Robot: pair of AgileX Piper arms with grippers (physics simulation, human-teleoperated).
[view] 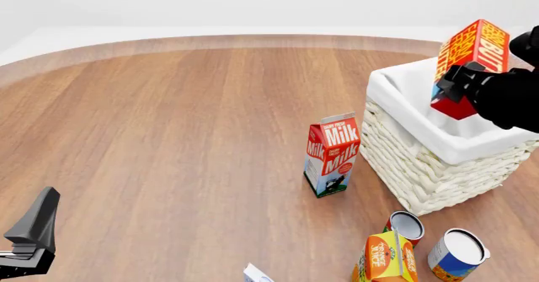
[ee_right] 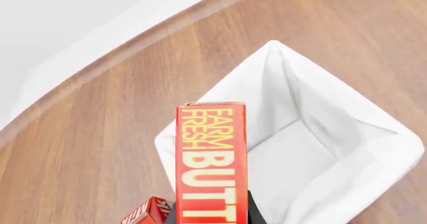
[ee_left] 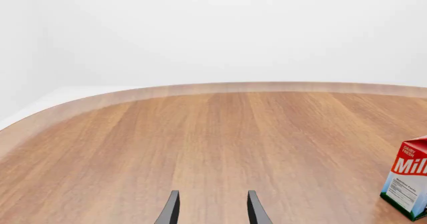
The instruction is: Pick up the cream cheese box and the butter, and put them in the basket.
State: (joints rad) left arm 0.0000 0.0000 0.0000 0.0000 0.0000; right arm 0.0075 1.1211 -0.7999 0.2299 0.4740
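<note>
The right end effector (view: pixel 455 83) clenches the butter (view: pixel 468 64), tilted above the basket (view: pixel 438 168). The left end effector (ee_left: pixel 212 209) is released, far from the basket. The cream cheese box (view: pixel 257 274) lies well apart from the basket, past the milk carton (view: pixel 332 154).

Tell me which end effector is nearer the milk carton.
Right. The right end effector holds the butter above the basket beside the milk carton; the left end effector sits far across the table.

Wooden table (view: pixel 168 137): basket (view: pixel 421 168), cartons, cans.
</note>
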